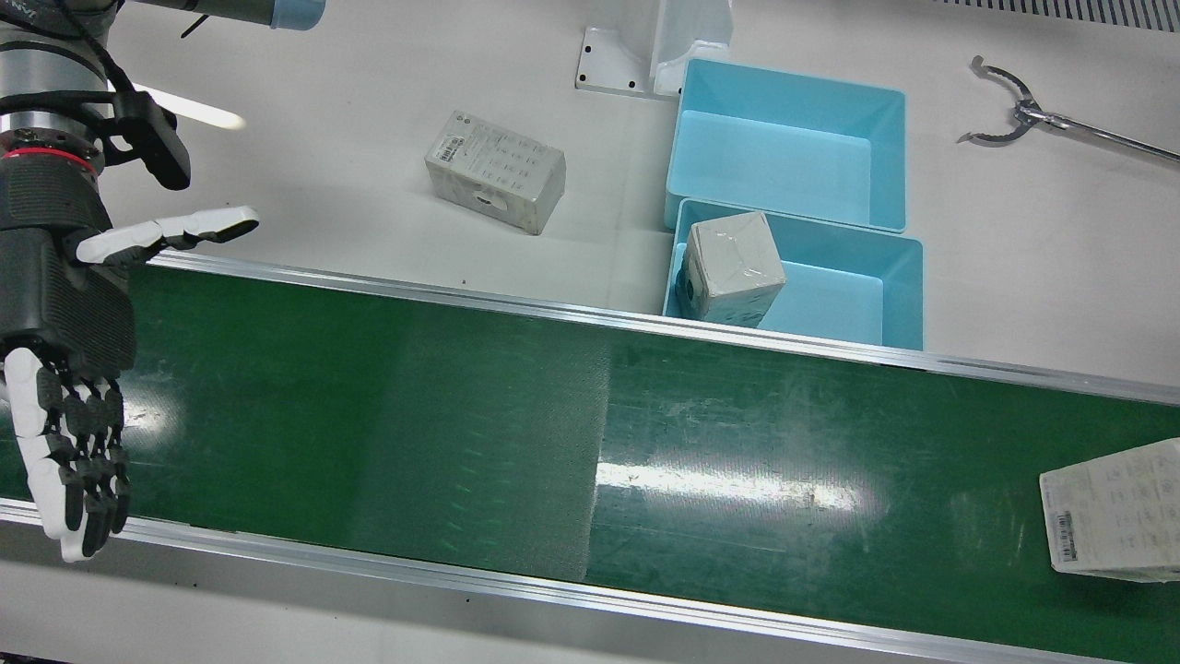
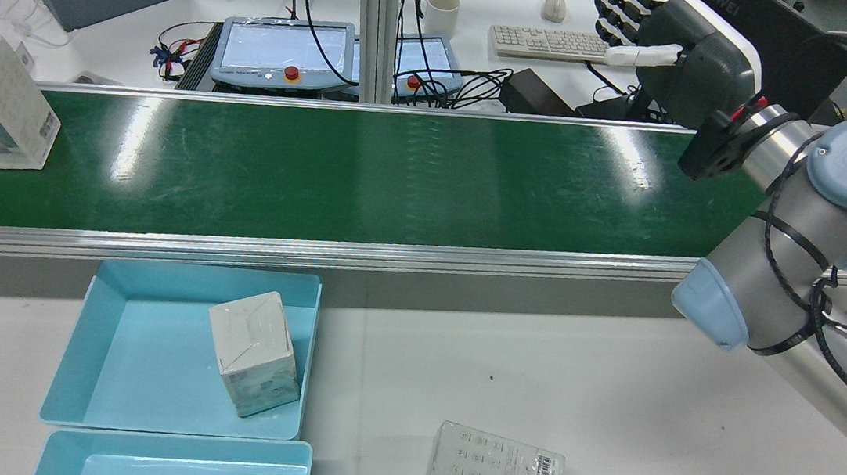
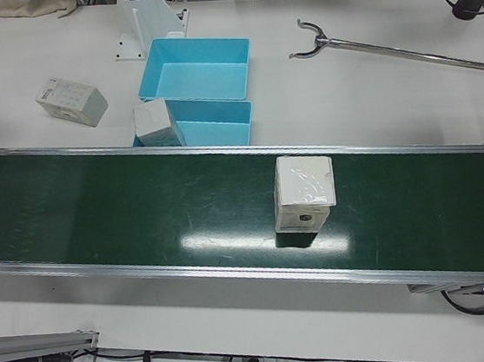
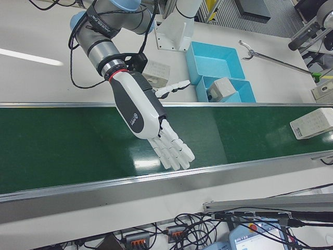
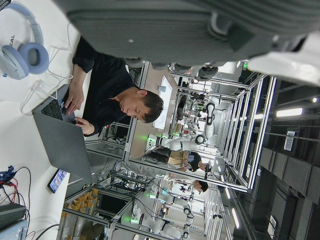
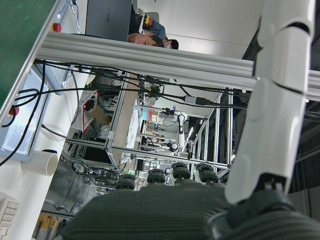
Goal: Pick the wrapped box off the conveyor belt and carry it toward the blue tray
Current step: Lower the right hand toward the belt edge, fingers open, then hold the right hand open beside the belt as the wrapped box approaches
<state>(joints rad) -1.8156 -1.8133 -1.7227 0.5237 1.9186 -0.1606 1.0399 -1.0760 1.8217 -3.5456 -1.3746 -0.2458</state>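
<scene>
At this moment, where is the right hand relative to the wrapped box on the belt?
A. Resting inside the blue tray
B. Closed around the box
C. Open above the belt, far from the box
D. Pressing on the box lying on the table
C: the right hand hangs open over the belt, while the wrapped box sits untouched at the belt's other end.

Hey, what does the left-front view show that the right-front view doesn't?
Only the left-front view shows the front face of the wrapped box standing on the conveyor belt, with part of an arm in the top right corner. Only the right-front view shows the right hand, open, fingers spread over the belt. Both show the two blue trays, the box in the near tray, the flat box on the table and the metal grabber tool.
</scene>
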